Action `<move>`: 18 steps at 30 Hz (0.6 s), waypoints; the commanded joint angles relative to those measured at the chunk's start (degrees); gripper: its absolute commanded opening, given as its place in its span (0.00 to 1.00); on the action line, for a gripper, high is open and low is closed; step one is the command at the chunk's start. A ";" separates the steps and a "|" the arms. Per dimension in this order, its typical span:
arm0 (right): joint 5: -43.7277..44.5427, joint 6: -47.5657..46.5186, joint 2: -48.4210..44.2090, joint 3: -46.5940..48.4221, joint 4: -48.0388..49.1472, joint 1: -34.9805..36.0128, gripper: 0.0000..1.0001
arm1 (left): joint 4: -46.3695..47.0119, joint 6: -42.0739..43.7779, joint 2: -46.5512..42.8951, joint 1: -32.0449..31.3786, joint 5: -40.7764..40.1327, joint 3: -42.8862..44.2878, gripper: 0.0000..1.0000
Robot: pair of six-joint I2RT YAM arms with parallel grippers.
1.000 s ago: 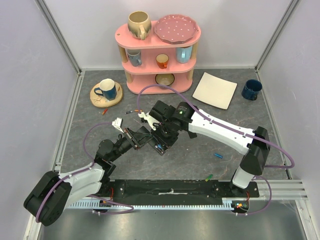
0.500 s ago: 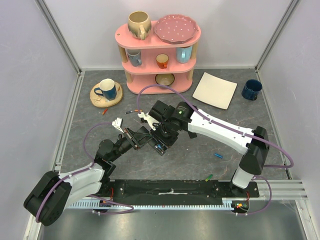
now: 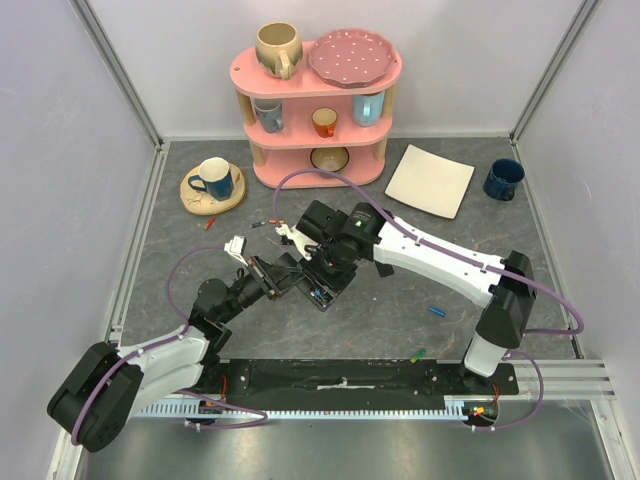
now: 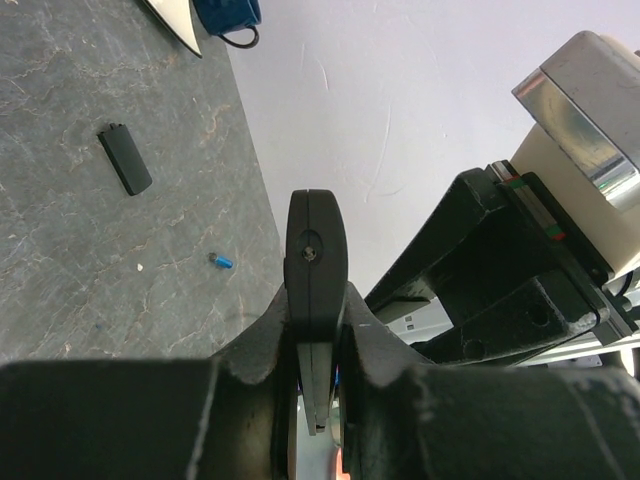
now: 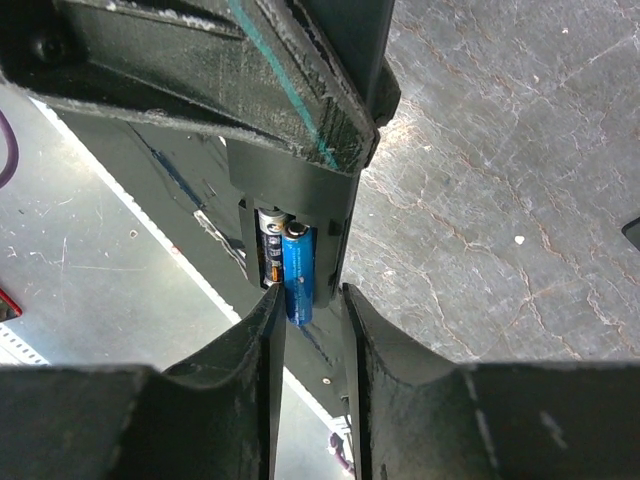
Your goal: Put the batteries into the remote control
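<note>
Left gripper (image 4: 318,348): jaws pressed together on the remote control (image 4: 315,250), which is held edge-on, clear of the table (image 3: 380,312), at mid-table in front of the arms.

Right gripper (image 5: 312,322): fingers slightly spread, standing either side of the lower end of a blue battery (image 5: 297,268). A gap shows on one side of it, so it is not pinched. The blue battery lies in the remote's open compartment, just beside a second battery (image 5: 270,245) with a dark casing.

Change against the earlier top views: the right arm's forearm and elbow sit marginally further left. The left arm and remote are in the same position.

Loose items: a loose blue battery (image 3: 437,310) and a green battery (image 3: 417,354) lie on the table near the right arm's base, and a black battery cover (image 4: 125,158) lies flat, well apart from the remote.
</note>
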 commanded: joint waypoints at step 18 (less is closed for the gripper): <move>1.29 -0.83 2.86 6.24 -0.18 -0.60 0.40 | 4.52 0.64 0.04 -0.42 2.69 -2.77 0.02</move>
